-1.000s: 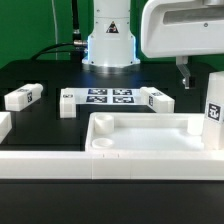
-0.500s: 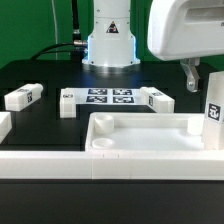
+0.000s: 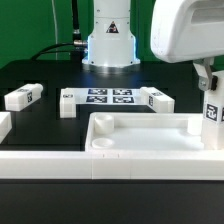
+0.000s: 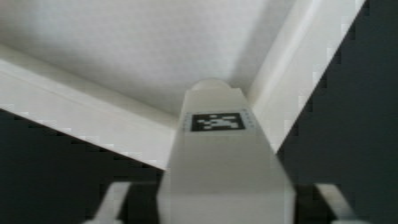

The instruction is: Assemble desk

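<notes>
- A long white rail point(image 3: 60, 165) lies nearest, across the front.
- Just behind it sits the desk top point(image 3: 140, 143), hollow side up.
- At the desk top's end on the exterior view's right stands an upright leg point(image 3: 213, 115). The gripper point(image 3: 205, 75) straddles its top with the fingers point(image 4: 116, 200) set narrow; I cannot tell whether they clamp it.
- Farther back, a lying leg point(image 3: 157, 99) rests just beside the marker board point(image 3: 110, 97).

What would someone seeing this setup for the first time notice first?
The large white desk top spans the foreground of the exterior view. At that view's right edge, the tool hangs over an upright tagged leg, which the wrist view shows between its fingers. Behind, the marker board lies with loose legs on either side.
</notes>
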`<state>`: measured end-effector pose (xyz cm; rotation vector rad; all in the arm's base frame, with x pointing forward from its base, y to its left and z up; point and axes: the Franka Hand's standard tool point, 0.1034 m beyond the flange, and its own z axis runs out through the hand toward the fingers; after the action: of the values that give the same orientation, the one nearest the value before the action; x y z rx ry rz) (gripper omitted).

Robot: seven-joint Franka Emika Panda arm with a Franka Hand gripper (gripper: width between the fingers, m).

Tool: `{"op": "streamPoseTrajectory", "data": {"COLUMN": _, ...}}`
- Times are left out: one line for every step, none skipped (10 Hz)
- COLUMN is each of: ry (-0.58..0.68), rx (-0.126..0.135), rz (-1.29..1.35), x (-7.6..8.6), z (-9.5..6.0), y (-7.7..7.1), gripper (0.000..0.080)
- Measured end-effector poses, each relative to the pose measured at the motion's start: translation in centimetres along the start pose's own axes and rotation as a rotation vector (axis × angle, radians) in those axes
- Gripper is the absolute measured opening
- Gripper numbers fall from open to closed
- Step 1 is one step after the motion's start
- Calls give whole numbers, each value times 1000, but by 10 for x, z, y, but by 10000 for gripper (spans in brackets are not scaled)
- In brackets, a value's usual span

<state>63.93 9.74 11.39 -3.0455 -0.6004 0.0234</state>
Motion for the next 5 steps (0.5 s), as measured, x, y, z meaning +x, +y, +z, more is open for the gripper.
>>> {"op": "streamPoseTrajectory", "data": {"ry": 0, "rx": 0, "rz": 24, "x": 0, "z": 0, "y": 0, "gripper": 288}}
{"op": "streamPoseTrajectory", "data": {"ry": 0, "rx": 0, "rz": 27, "x": 0, "z": 0, "y": 0, "gripper": 288}}
{"op": "streamPoseTrajectory", "data": {"ry": 0, "rx": 0, "rz": 59, "x": 0, "z": 0, "y": 0, "gripper": 288}}
{"op": "streamPoseTrajectory", "data": {"ry": 3, "rx": 12, "rz": 147, "x": 0, "z": 0, "y": 0, "gripper": 288}}
{"op": "streamPoseTrajectory", "data": {"ry": 9, "rx": 43, "rz": 236, "x": -1, "z": 0, "y": 4, "gripper": 288}}
